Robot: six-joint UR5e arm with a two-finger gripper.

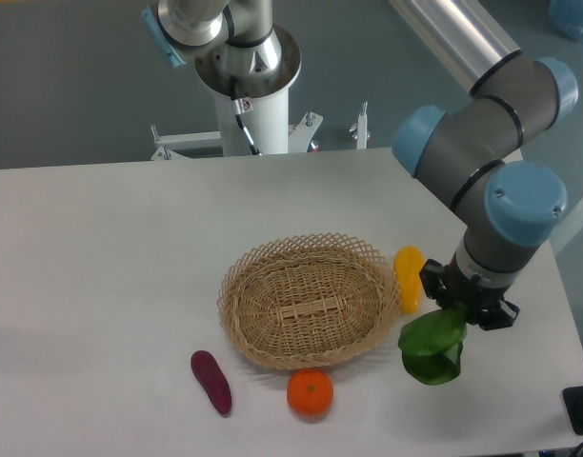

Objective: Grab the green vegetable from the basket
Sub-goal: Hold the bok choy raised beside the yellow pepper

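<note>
The green vegetable [432,344] hangs to the right of the basket [309,301], clear of its rim and above the table. My gripper [466,307] is shut on its upper end, with the dark leaves drooping below the fingers. The light tan wicker basket sits mid-table with nothing inside it.
A yellow oblong vegetable [409,278] lies against the basket's right rim, just left of the gripper. An orange [310,392] sits at the basket's front edge, and a purple oblong vegetable [211,382] lies to its front left. The table's right edge is close to the gripper.
</note>
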